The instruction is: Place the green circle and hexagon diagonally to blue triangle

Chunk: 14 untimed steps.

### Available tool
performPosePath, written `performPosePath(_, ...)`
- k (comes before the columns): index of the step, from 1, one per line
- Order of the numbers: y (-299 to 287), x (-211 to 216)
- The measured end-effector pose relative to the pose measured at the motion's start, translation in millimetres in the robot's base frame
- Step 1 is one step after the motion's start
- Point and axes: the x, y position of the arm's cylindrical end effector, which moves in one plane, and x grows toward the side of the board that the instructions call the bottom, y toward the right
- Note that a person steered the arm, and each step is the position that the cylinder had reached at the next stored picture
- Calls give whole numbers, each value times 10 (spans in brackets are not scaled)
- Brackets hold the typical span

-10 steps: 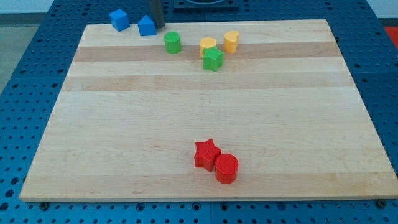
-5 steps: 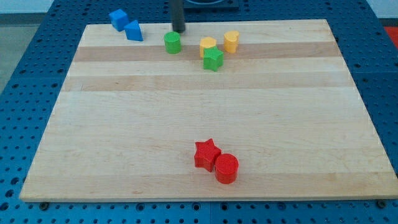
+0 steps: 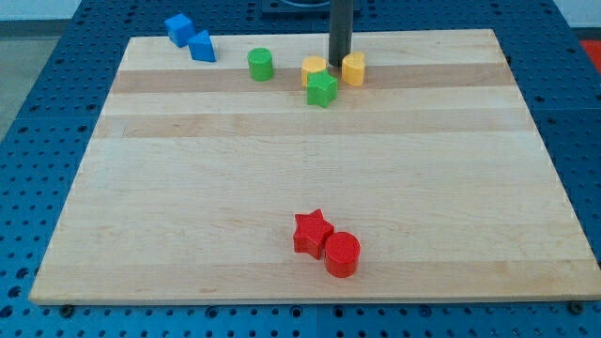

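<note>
The green circle (image 3: 261,64) stands near the view's top, left of centre. The blue triangle (image 3: 202,47) sits at the top left, touching a blue cube (image 3: 178,28). Two yellow blocks lie right of the green circle: one (image 3: 314,69) beside a green star (image 3: 322,88), and one (image 3: 354,69) further right; which is the hexagon I cannot tell. My tip (image 3: 337,64) stands between the two yellow blocks, touching or almost touching the right one.
A red star (image 3: 312,231) and a red cylinder (image 3: 342,253) sit together near the view's bottom centre. The wooden board (image 3: 300,169) lies on a blue perforated table.
My tip has moved right from beside the blue triangle, past the green circle, to between the yellow blocks. The blue triangle was pushed left against the blue cube. The right yellow block shifted slightly right.
</note>
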Motion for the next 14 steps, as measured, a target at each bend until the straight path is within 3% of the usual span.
performPosePath(4,-125,310)
performPosePath(9,-923,294)
performPosePath(14,-1181,67)
